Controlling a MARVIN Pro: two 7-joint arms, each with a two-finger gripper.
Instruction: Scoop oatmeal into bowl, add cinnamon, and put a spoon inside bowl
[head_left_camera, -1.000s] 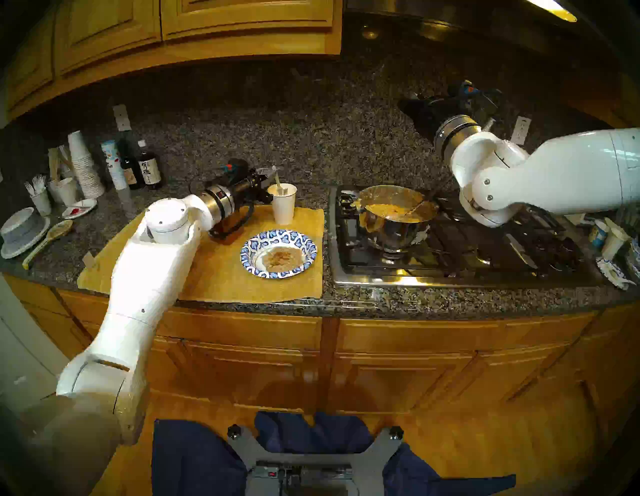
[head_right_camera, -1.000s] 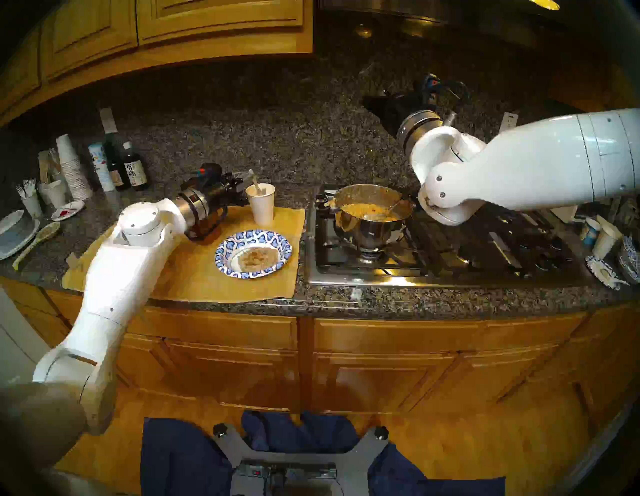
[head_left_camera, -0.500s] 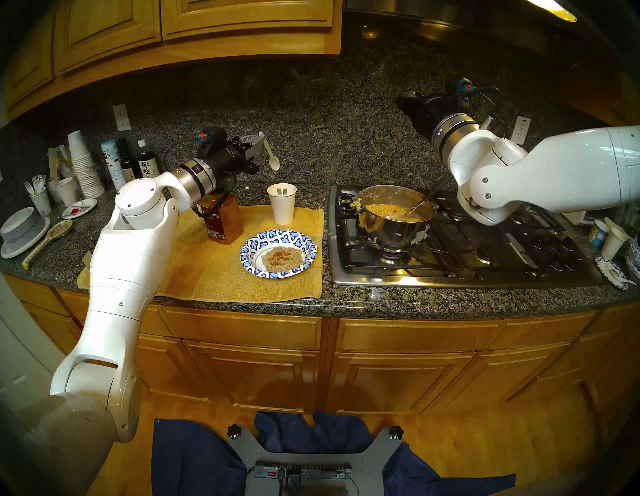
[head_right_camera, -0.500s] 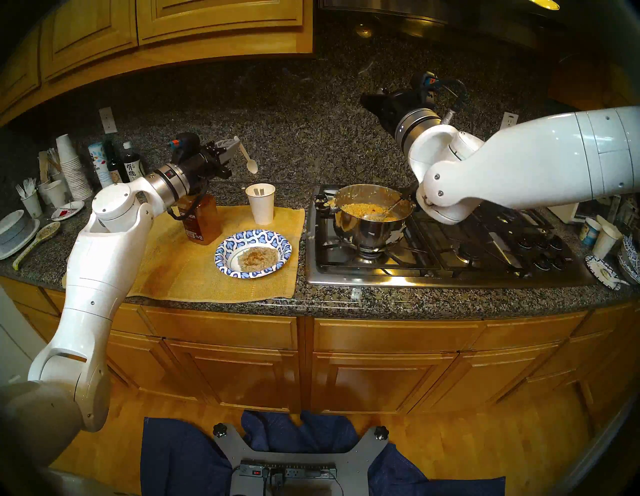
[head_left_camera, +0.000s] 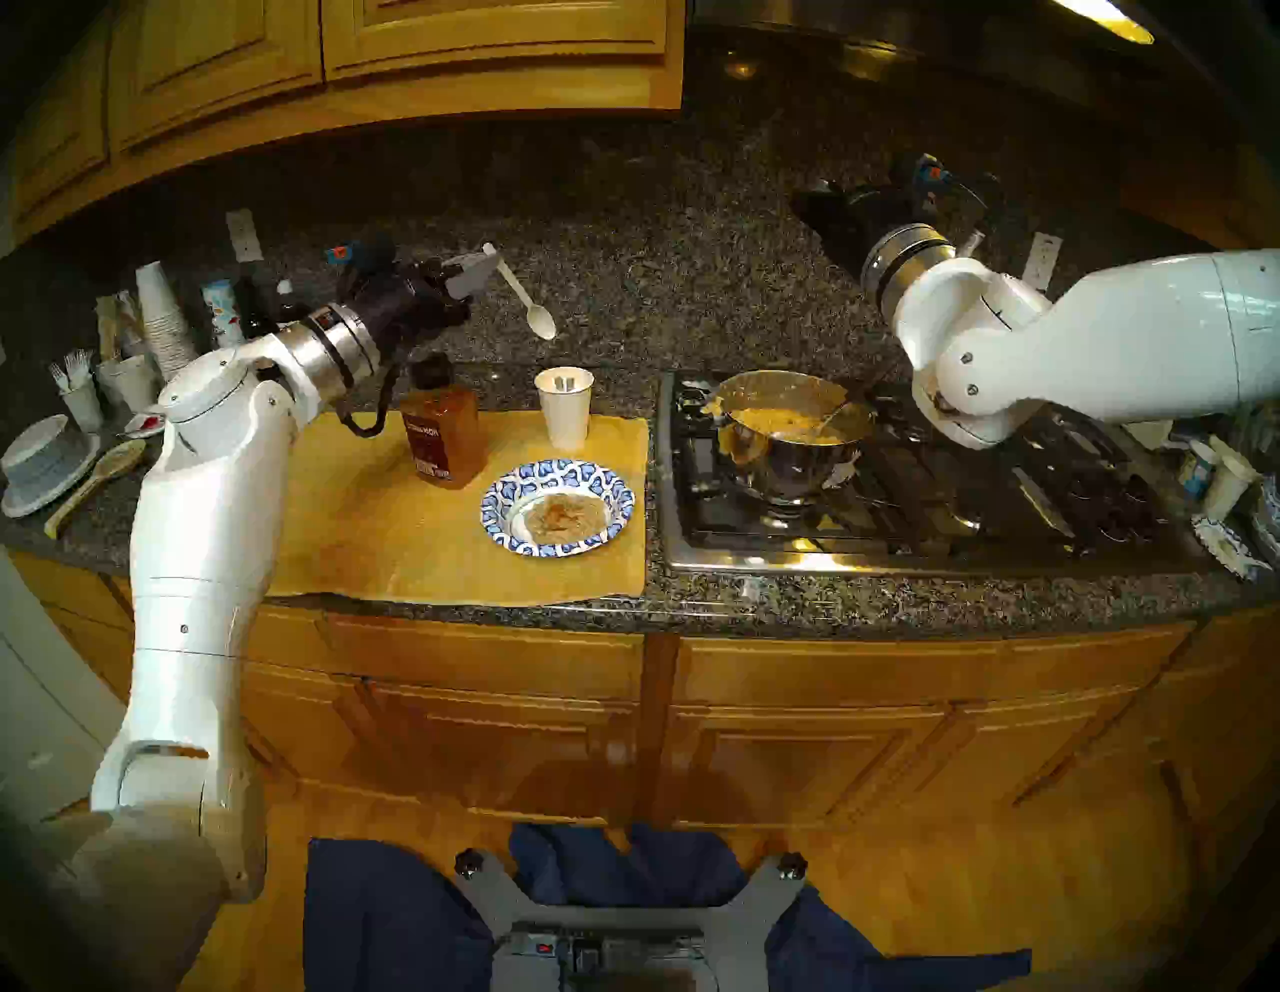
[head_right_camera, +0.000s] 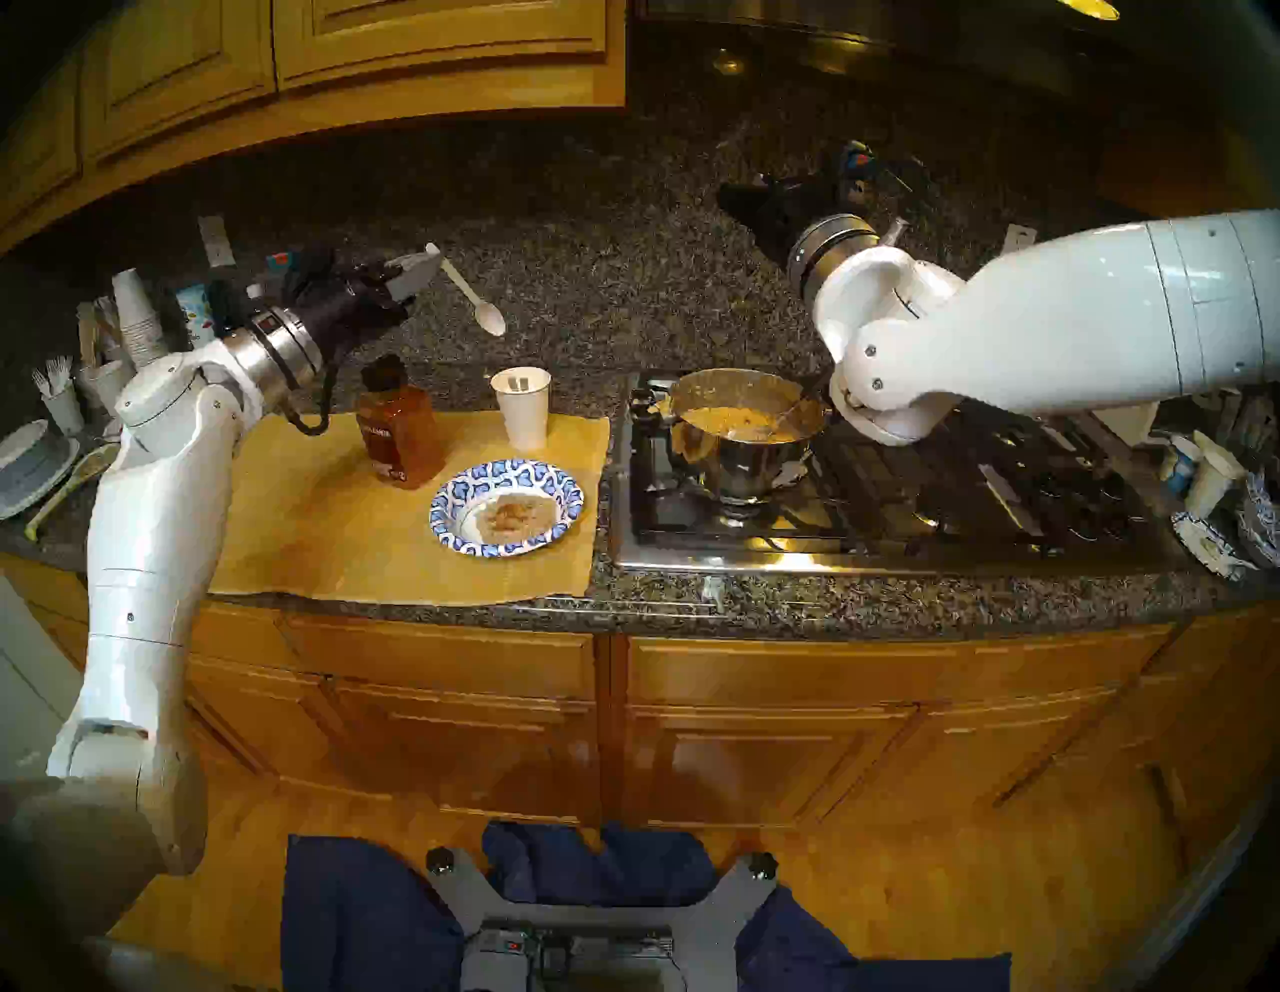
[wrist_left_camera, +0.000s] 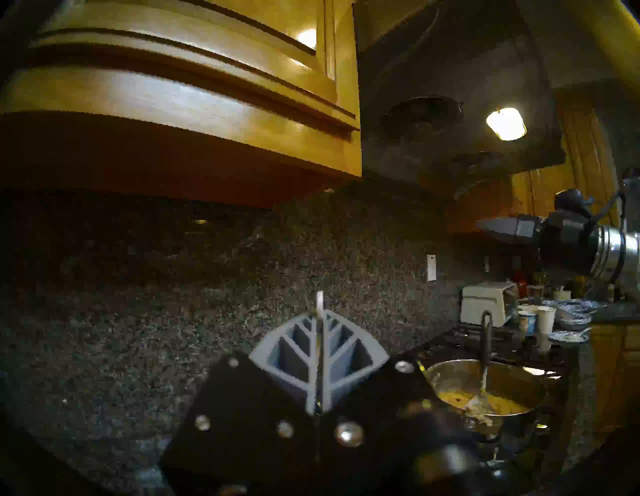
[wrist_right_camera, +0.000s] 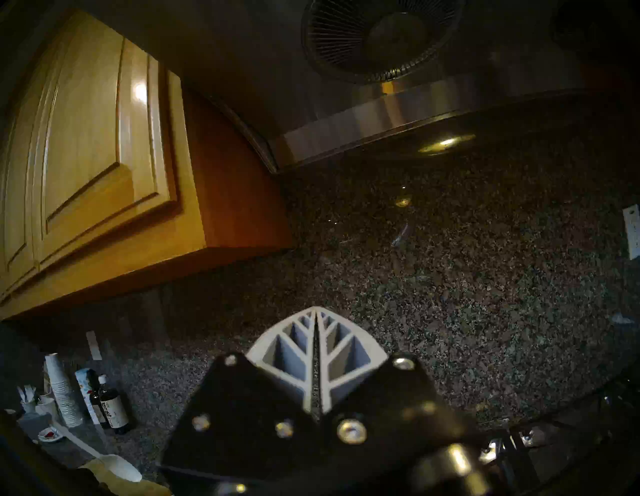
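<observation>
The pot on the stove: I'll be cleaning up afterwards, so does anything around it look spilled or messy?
Yes. The pot has oatmeal smeared over its left rim, with small bits beside it on the stove. The serving spoon rests inside the pot.

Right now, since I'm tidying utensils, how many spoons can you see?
3: the white spoon in the left tool, the metal serving spoon in the pot, the speckled spoon on the counter at left. The handles in the cup may be more.
</observation>
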